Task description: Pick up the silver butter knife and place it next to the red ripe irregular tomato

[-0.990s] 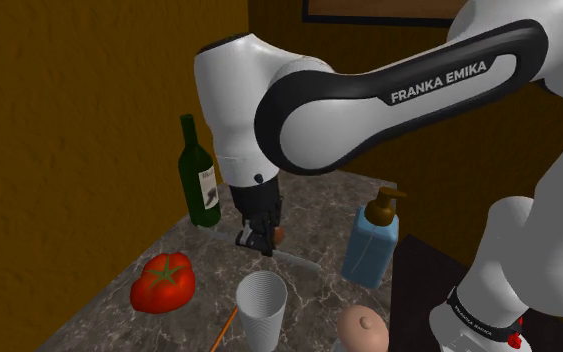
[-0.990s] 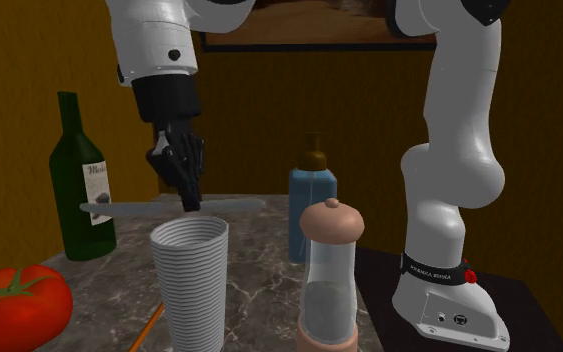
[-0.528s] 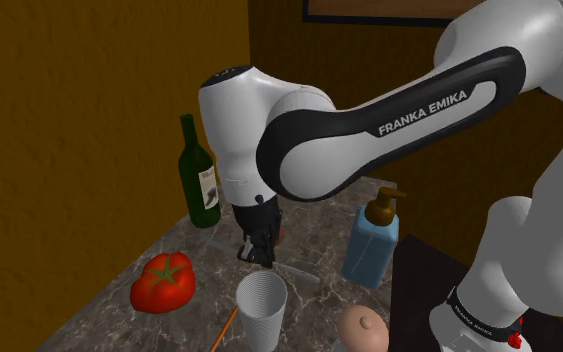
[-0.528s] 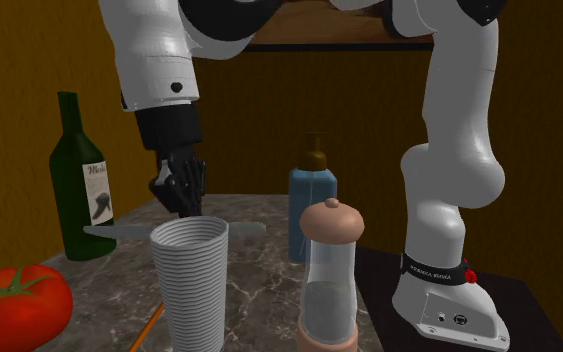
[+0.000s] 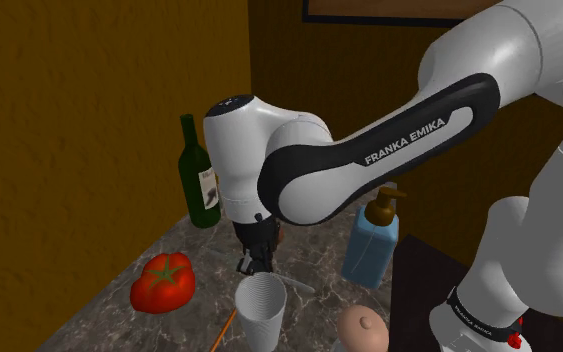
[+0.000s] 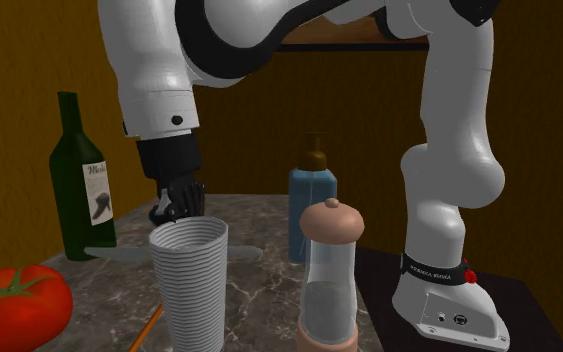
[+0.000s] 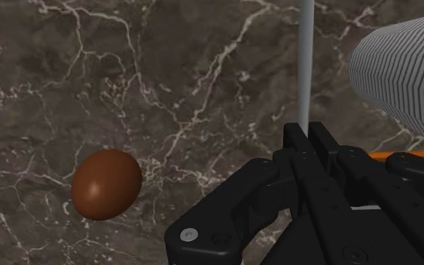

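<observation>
The gripper [image 6: 174,207] is sinking lower than a second ago, its fingers clamped on the silver butter knife [image 6: 109,252], which is now hanging level just above the marble table [image 6: 259,295] at centre left, behind the ribbed cup [image 6: 189,285]. With the red tomato [image 6: 14,305] lying at lower left, the set-down is probably beginning.

Red tomato [image 5: 163,283], green bottle [image 5: 197,175], brown egg [image 7: 106,184]

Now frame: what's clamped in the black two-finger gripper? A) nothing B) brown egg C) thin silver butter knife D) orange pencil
C: in the wrist view the thin silver butter knife juts from between the closed fingers of the black gripper; the brown egg lies apart on the marble top.
</observation>
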`<state>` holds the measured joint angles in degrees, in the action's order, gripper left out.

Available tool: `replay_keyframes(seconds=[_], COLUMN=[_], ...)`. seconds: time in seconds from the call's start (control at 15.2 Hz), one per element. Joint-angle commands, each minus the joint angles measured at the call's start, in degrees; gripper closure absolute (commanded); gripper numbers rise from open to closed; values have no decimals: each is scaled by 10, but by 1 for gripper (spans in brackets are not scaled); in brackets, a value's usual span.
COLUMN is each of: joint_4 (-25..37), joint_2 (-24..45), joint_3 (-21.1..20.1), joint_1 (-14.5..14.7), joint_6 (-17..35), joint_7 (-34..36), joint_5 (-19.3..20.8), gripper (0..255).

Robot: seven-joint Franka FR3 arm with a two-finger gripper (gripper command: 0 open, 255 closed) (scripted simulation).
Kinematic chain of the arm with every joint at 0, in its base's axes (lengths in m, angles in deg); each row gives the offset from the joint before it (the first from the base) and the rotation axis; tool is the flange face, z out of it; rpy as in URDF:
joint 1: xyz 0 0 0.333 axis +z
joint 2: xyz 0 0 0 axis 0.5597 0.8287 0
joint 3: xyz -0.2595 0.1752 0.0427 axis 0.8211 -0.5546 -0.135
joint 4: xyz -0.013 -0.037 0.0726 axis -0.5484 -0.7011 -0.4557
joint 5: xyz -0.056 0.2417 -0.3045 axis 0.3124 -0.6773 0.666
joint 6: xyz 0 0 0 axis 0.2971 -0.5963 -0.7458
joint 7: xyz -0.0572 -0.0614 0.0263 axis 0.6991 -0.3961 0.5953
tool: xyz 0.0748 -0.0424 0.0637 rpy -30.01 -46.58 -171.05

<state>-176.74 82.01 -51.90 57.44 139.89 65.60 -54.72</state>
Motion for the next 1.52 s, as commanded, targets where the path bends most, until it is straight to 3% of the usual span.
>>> replay_keyframes(seconds=[0.0, 0.46, 0.92, 0.99, 1.32, 1.45], joint_4=[-18, -45, -45, -45, -45, -18], joint_2=[7, 33, 33, 33, 33, 20], joint_3=[-1, -2, -2, -2, -2, -2], joint_1=[1, 3, 3, 3, 3, 2], joint_6=[17, 68, 68, 68, 68, 29], joint_7=[1, 9, 9, 9, 9, 5], joint_5=[2, 13, 13, 13, 13, 7], gripper=[255, 255, 255, 0, 0, 0])
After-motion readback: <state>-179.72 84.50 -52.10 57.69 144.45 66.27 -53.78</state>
